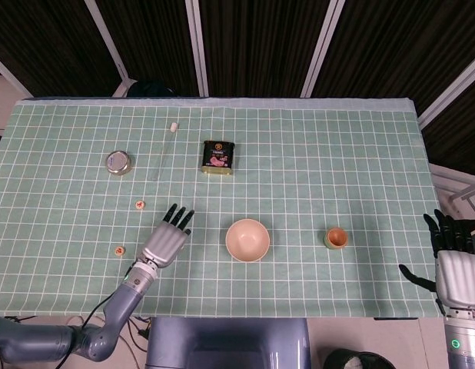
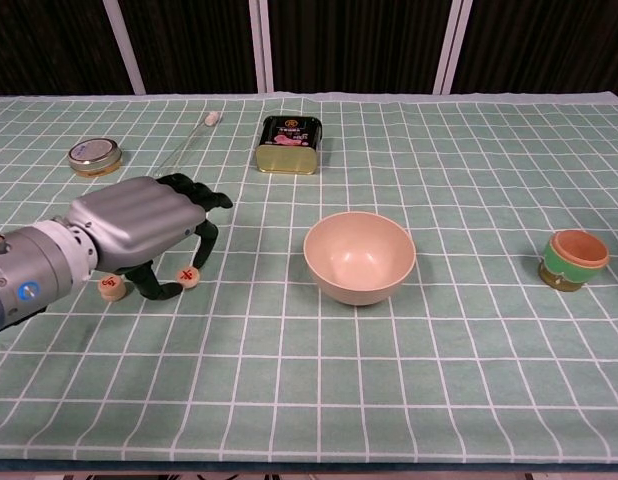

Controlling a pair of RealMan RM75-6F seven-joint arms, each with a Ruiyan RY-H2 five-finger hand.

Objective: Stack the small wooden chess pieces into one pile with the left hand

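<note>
Pieces lie apart: we see one (image 1: 140,204) ahead-left of our left hand (image 1: 167,240), another (image 1: 121,250) beside its wrist; fingers spread, holding another piece between thumb and finger.

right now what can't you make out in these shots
- Red markings on the four small round wooden chess pieces: too small to read, both views.
- Whether the grey metal left hand touches the other pieces: chest view overlaps them; head view shows a gap.
- Label on the dark rectangular tin: too small.
- Right hand: cut off by the head-view edge, absent from the chest view.
</note>
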